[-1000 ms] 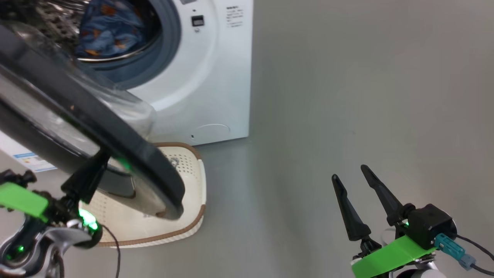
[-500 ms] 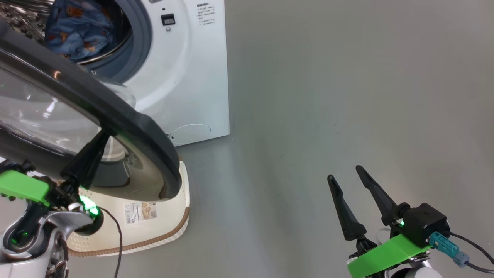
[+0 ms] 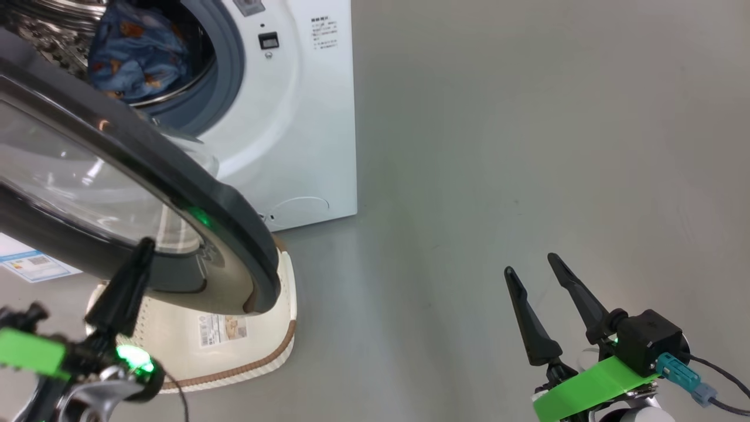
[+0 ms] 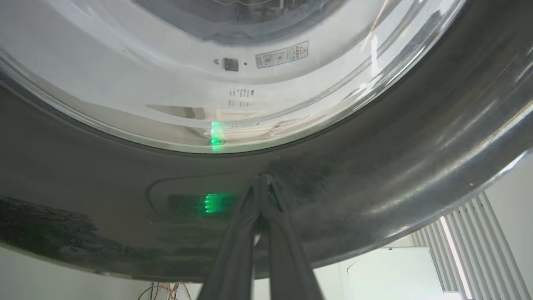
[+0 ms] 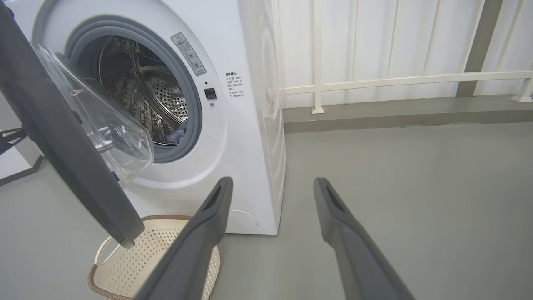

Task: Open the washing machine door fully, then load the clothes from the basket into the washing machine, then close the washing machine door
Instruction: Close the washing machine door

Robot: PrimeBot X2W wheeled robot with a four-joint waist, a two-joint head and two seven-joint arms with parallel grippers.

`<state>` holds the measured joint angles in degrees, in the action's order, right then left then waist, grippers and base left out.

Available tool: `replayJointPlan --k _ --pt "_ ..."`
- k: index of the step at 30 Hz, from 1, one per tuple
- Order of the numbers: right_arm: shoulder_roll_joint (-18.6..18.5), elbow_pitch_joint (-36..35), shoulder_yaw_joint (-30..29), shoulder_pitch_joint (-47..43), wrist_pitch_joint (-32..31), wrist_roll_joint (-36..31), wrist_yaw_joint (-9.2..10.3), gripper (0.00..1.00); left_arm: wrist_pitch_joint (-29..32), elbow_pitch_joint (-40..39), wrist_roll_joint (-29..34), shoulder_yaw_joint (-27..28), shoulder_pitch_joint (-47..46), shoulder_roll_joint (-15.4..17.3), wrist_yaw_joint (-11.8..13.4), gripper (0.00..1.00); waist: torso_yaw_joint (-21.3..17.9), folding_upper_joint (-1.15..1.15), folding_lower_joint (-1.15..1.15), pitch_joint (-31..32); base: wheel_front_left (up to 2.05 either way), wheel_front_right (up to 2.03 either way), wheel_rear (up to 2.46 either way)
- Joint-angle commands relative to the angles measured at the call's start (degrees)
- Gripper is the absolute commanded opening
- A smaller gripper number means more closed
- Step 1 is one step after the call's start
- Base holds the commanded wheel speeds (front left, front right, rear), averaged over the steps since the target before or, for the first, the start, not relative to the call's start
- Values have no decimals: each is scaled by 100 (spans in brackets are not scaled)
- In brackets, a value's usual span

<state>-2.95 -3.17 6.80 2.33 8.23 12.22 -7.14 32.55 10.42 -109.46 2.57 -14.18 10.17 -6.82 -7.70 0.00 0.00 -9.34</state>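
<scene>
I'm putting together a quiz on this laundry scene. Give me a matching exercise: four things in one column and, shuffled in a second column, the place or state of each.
Column 1
1. clothes
2. basket
3. left gripper
4. right gripper

Column 2
A. open, holding nothing, above bare floor
B. inside the washing machine
C. shut, tips at the black rim of the washing machine door
D. on the floor, partly under the open door

Pairs: 1-B, 2-D, 3-C, 4-A
</scene>
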Motion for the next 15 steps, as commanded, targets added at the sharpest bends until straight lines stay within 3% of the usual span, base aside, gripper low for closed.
replayJointPlan --k 1,2,5,10,15 --pt "7 -150 133 12 29 -78 -35 100 -62 -296 4 337 67 93 -61 0 21 0 0 56 0 0 0" --pt "7 -156 93 -30 22 -101 -35 100 -138 -602 34 546 310 -62 -63 7 69 0 0 107 0 0 0" --pt "7 -170 8 -111 12 -119 -35 100 -186 -1021 175 751 675 -298 -65 100 157 0 0 206 0 0 0" --pt "7 -222 -85 -247 -36 -144 -35 100 -355 -1582 380 1020 1121 -586 -66 100 309 0 0 366 0 0 0" --pt "7 -282 -120 -331 -90 -156 -35 100 -943 -1896 924 1162 1303 -691 -66 100 409 0 0 446 0 0 0"
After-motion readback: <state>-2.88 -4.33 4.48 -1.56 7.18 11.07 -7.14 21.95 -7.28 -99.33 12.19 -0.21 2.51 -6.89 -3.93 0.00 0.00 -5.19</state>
